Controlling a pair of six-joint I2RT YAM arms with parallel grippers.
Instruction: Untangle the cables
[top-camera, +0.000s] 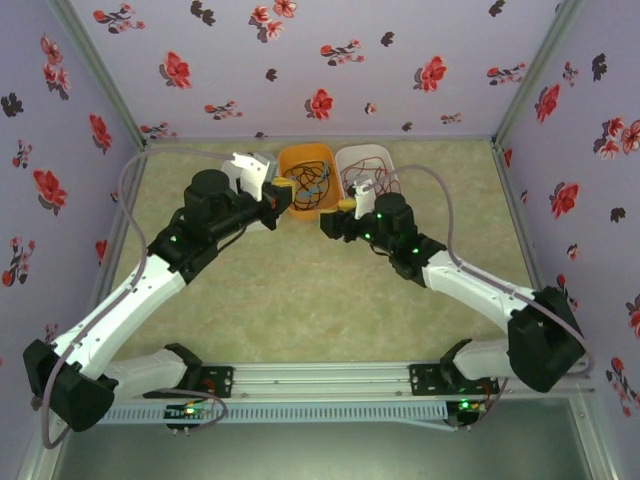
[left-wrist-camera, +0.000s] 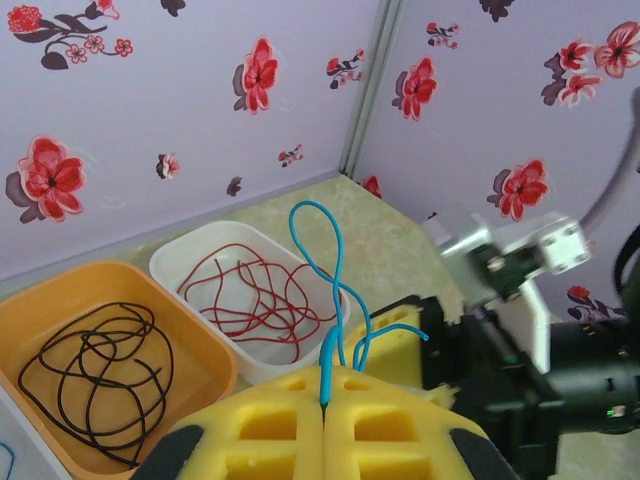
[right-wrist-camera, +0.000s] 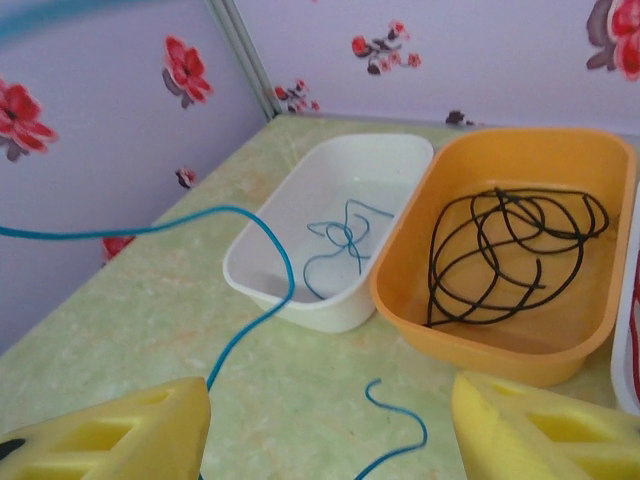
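- Three bins stand in a row on the tabletop (right-wrist-camera: 150, 320), near the back wall, with the orange bin (right-wrist-camera: 600, 330) between two white ones
- The orange bin holds the black cable (right-wrist-camera: 500, 250), several overlapping loops lying flat, all inside the walls
- The left bin (right-wrist-camera: 290, 290), white, holds a small blue cable (right-wrist-camera: 340, 245), a loose squiggle on the floor of the bin
- The right bin (left-wrist-camera: 265, 365), white, holds the red cable (left-wrist-camera: 250, 295), many thin loops spread over its floor
- The long blue cable (left-wrist-camera: 324, 375) is outside the bins: it rises from the left tool (left-wrist-camera: 325, 415), bends into a tall narrow loop in the air and ends in a free tip pointing right
- The left tool's yellow pads are pressed together, pinching that long blue cable
- A blue strand (right-wrist-camera: 285, 270) arcs in front of the left bin and drops beside one finger of the right tool (right-wrist-camera: 330, 430); I cannot tell whether it is the same cable
- The right tool's fingers are spread wide, gripping nothing
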